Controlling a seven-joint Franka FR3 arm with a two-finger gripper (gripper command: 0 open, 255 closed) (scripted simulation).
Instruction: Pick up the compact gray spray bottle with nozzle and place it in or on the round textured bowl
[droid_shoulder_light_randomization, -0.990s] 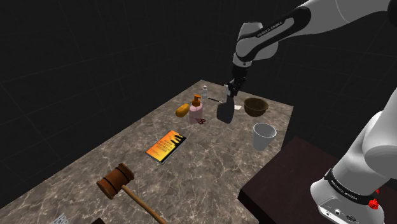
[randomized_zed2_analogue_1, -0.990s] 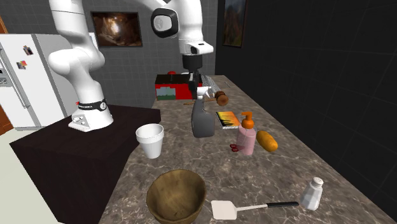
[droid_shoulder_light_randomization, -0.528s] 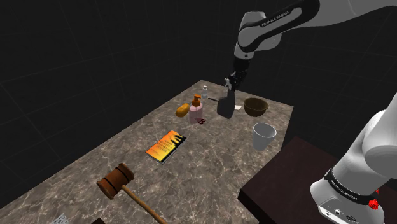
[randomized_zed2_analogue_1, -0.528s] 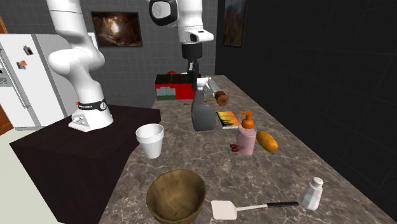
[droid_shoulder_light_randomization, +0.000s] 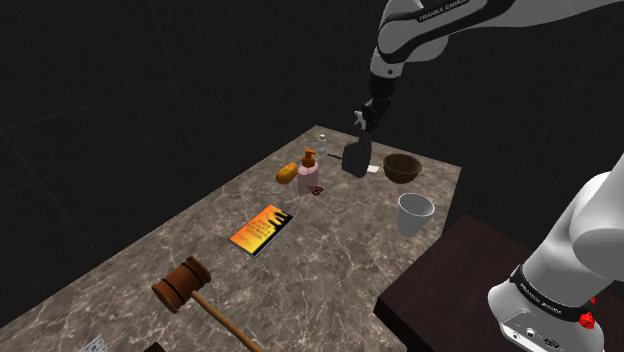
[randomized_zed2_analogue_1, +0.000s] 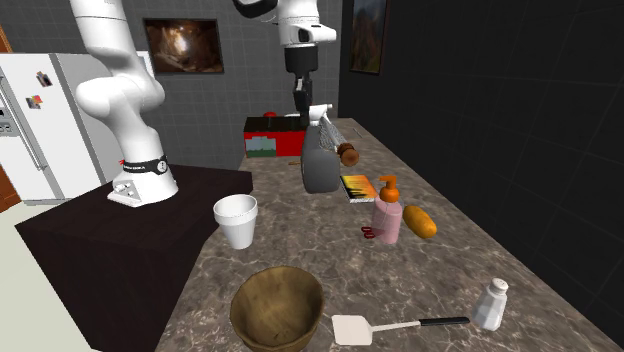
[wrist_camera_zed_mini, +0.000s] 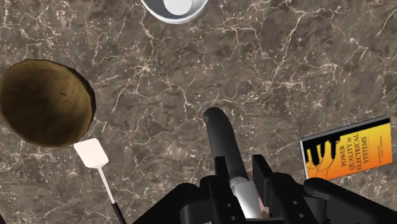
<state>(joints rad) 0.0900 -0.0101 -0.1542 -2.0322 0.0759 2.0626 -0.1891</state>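
While the brown textured bowl (randomized_zed2_analogue_1: 243, 296) sits nearest on the marble surface (randomized_zed2_analogue_1: 300, 243) in the second exterior view, a white spatula (randomized_zed2_analogue_1: 352, 329) lies just beside it and a white cup (randomized_zed2_analogue_1: 237, 220) stands near. Farther from the bowl, the claw (wrist_camera_zed_mini: 242, 172) is clenched on the dark gray spray bottle (randomized_zed2_analogue_1: 320, 170), which hangs clear of the surface. Beyond lies an orange book (randomized_zed2_analogue_1: 357, 187).

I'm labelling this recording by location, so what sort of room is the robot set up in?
Most likely a home kitchen: a white fridge stands at the second exterior view's left, and the stone-patterned counter carries a brown bowl, a white cup and a spatula.
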